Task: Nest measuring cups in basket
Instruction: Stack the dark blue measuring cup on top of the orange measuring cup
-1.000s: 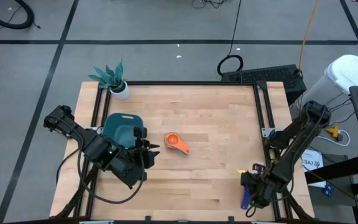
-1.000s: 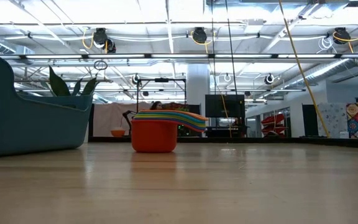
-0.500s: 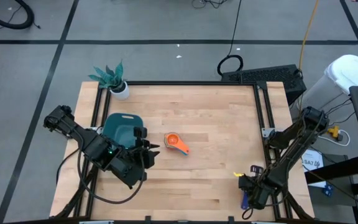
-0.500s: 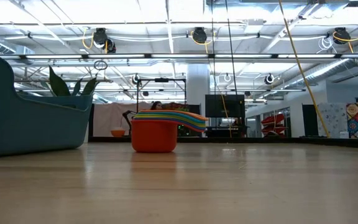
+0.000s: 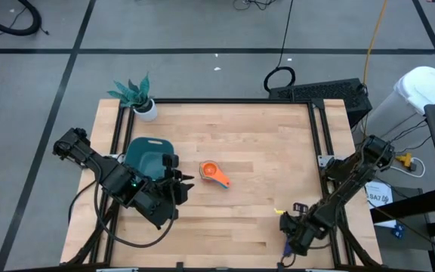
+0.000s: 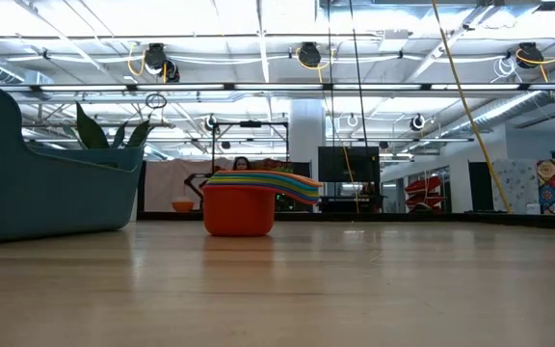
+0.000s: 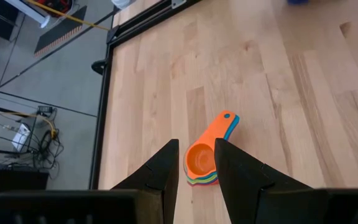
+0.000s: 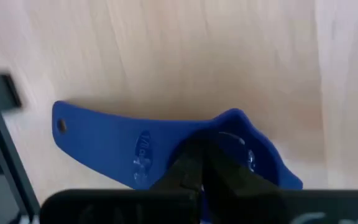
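My right pincer just clenched on the dark blue measuring cup at desk's near-right edge; left pincer part-open, empty, beside basket; nested stack mid-desk; blue cup to nest next.

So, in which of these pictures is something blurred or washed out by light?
Low view: the near table is soft and the ceiling lamps glare white, but the stack of cups is fairly sharp. Right wrist view: the blue cup is close and a little soft, with the right tool shut on it. High view and left wrist view: evenly lit, no strong glare.
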